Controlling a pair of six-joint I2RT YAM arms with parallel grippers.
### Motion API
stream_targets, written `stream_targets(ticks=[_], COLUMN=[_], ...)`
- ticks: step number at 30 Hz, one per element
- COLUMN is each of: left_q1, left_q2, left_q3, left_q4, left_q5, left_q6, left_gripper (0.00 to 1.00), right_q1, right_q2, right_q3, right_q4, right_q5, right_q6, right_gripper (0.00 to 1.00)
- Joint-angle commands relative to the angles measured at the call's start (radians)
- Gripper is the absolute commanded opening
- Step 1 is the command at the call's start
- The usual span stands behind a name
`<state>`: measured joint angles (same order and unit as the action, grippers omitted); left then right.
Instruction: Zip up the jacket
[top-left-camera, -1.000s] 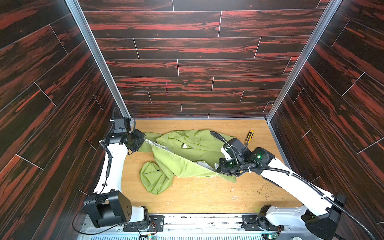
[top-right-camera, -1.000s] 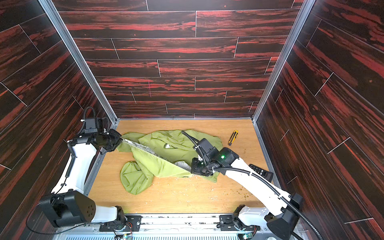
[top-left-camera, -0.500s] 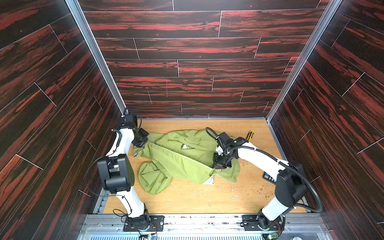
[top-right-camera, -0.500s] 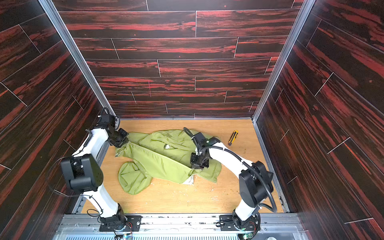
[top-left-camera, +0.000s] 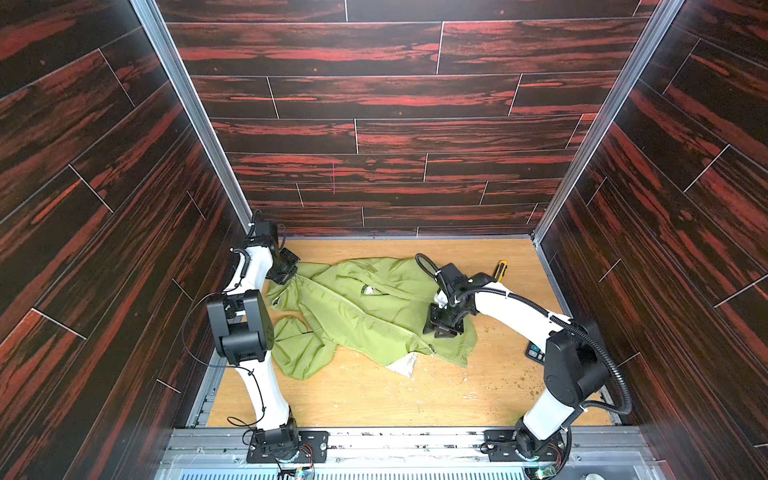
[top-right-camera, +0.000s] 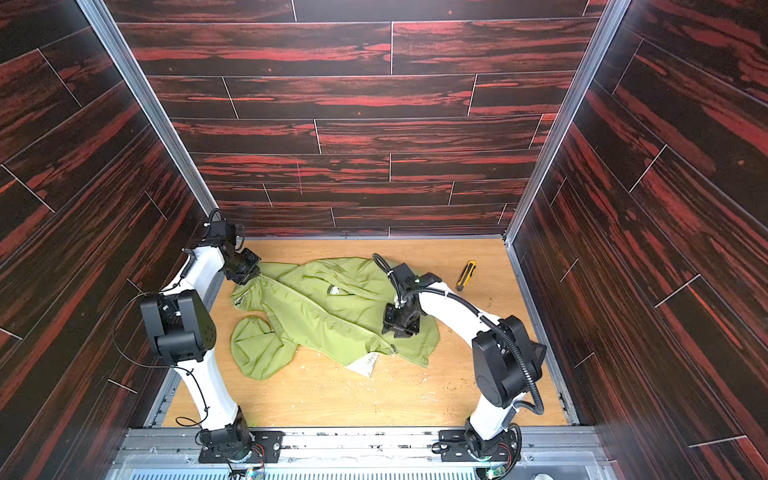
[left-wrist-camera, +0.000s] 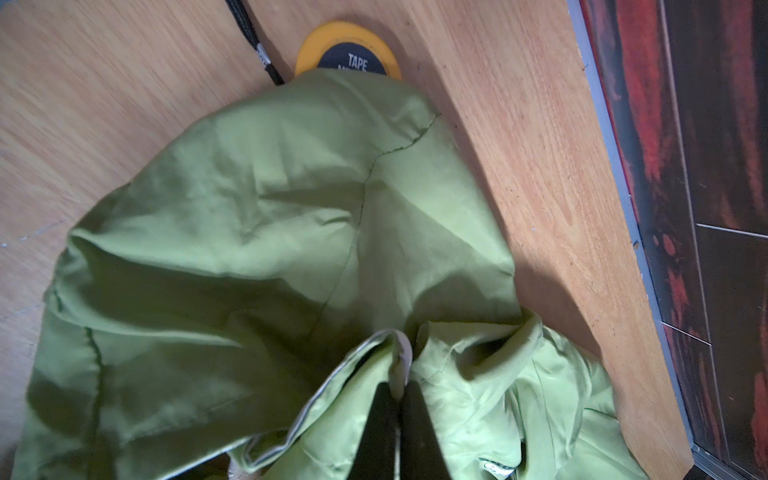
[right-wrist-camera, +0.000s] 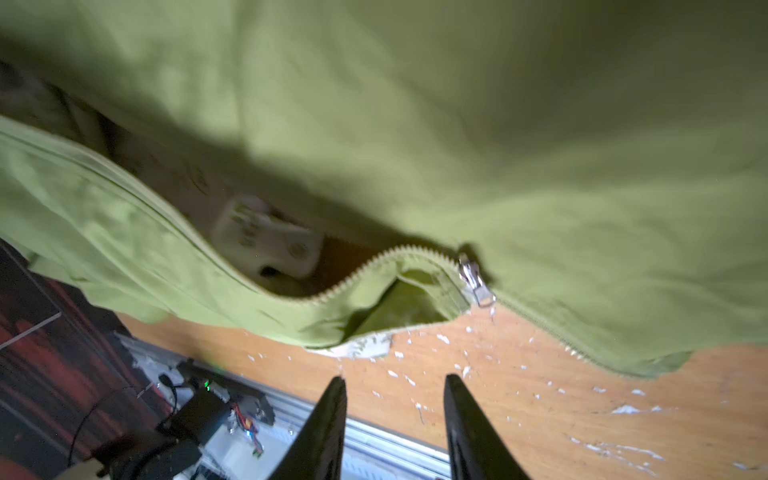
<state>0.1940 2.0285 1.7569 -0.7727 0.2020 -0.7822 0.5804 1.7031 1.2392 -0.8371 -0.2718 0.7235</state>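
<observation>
The lime-green jacket (top-left-camera: 365, 316) (top-right-camera: 328, 316) lies spread across the wooden table, its zipper line running diagonally. My left gripper (top-left-camera: 286, 272) (top-right-camera: 245, 272) (left-wrist-camera: 399, 388) is at the back left, shut on a whitish-trimmed edge of the jacket (left-wrist-camera: 291, 208). My right gripper (top-left-camera: 442, 330) (top-right-camera: 399, 330) (right-wrist-camera: 395, 380) hangs open over the jacket's lower right part, nothing between its fingers. In the right wrist view the metal zipper slider (right-wrist-camera: 476, 280) sits near the hem, and the zip gapes beside it over pale lining. The slider (top-left-camera: 432, 350) also shows in a top view.
A yellow utility knife (top-left-camera: 502, 269) (top-right-camera: 466, 275) lies at the back right. A yellow tape measure (left-wrist-camera: 349, 52) and a black cord (left-wrist-camera: 253, 41) sit by the jacket's edge. A dark remote (top-left-camera: 535, 353) rests near the right wall. White flecks (right-wrist-camera: 457, 361) litter the table.
My right gripper has let go of the jacket and opened. The jacket, stretched up between both grippers a second ago, now lies flatter. The left gripper moved toward the back left corner.
</observation>
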Motion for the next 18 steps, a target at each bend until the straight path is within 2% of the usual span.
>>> stream_targets(ticks=[1, 6, 12, 18], left_q1=[-0.004, -0.005, -0.005, -0.006], left_q2=[-0.038, -0.078, -0.118, -0.137], left_q3=[-0.03, -0.088, -0.143, -0.169], left_q4=[-0.009, 0.006, 0.018, 0.018], left_q5=[0.005, 0.011, 0.014, 0.014], left_q6=[0.011, 0.013, 0.017, 0.021], left_gripper=[0.0, 0.0, 0.0, 0.0], right_q1=[0.011, 0.015, 0.015, 0.013], right_q2=[-0.018, -0.016, -0.027, -0.013], right_q3=[-0.087, -0.17, -0.291, -0.307], right_q4=[0.116, 0.244, 0.411, 0.458], right_q5=[-0.15, -0.182, -0.217, -0.193], right_q6=[0.073, 0.194, 0.382, 0.44], right_gripper=[0.42, 0.48, 0.47, 0.48])
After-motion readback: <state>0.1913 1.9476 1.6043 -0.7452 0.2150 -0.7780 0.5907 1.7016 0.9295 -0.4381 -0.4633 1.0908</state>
